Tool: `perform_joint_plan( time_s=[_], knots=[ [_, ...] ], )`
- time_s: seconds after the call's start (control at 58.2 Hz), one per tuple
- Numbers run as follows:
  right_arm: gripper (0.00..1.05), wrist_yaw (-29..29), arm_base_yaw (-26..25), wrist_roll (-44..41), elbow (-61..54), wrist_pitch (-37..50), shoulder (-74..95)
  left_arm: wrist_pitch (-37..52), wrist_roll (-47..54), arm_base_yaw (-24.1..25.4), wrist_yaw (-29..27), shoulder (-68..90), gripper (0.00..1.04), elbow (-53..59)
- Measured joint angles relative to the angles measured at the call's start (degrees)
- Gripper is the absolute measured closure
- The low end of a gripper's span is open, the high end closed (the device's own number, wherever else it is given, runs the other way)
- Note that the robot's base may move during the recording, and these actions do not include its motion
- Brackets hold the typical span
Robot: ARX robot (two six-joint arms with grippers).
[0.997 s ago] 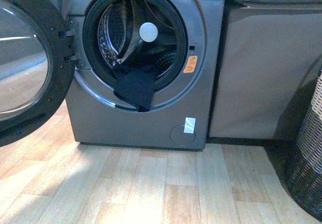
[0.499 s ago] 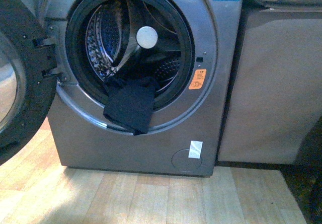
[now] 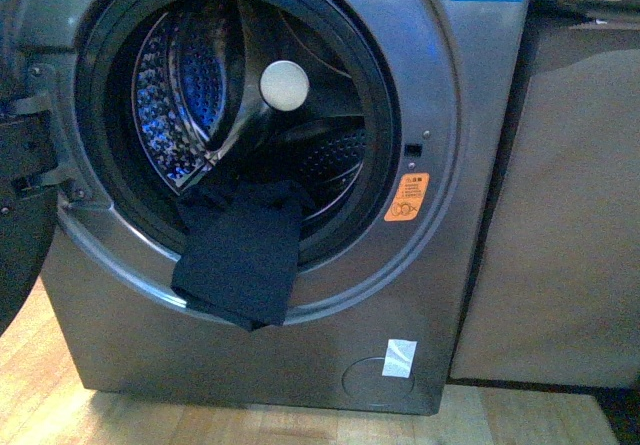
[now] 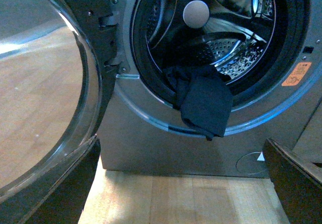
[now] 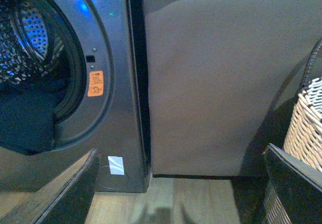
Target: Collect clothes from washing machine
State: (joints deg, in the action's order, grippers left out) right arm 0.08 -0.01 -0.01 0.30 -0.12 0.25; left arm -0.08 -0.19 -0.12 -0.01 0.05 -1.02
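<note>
The left hand [image 4: 181,146] is spread wide, its two dark fingers [image 4: 65,183] far apart with nothing between them. The right hand [image 5: 180,152] is spread the same way and holds nothing. Neither arm shows in the front view.

Below both hands runs the pale wood floor [image 4: 176,199]. Beside the right hand stands a woven basket [image 5: 304,123], close against a plain brown cabinet [image 5: 216,83].

Ahead of the left hand stands the washing machine [image 4: 151,148], with its glass door [image 4: 45,98] swung fully open on the robot's left. The clothes [image 4: 204,105], one limp dark cloth, hang over the lower lip of the round opening. Part of the cloth droops down the grey front and the rest lies back inside. The cloth sits in line with the gap between the left hand's fingers, well apart from them and touching neither.

The right hand faces the seam between the machine and the cabinet. From there the cloth [image 5: 25,121] shows only at the edge, off to one side and well apart from that hand.

An orange sticker [image 3: 407,197] sits on the ring beside the opening, and a white patch of tape [image 3: 400,357] is stuck low on the front panel.

Farther in, behind the cloth [image 3: 240,260], is the holed steel drum [image 3: 180,95], lit blue, with a round white knob [image 3: 285,85] at its middle.
</note>
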Motion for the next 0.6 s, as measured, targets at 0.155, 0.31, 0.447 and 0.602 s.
perform_joint_plan(
  time_s=[0.155, 0.31, 0.447, 0.602],
  knots=[
    [0.07, -0.1, 0.0, 0.0, 0.0, 0.0, 0.0, 0.0, 0.0, 0.0, 0.0, 0.0, 0.07, 0.0],
    [0.07, -0.1, 0.0, 0.0, 0.0, 0.0, 0.0, 0.0, 0.0, 0.0, 0.1, 0.0, 0.07, 0.0],
    [0.07, 0.0, 0.0, 0.0, 0.0, 0.0, 0.0, 0.0, 0.0, 0.0, 0.0, 0.0, 0.07, 0.0],
    [0.07, 0.0, 0.0, 0.0, 0.0, 0.0, 0.0, 0.0, 0.0, 0.0, 0.0, 0.0, 0.07, 0.0]
  ],
)
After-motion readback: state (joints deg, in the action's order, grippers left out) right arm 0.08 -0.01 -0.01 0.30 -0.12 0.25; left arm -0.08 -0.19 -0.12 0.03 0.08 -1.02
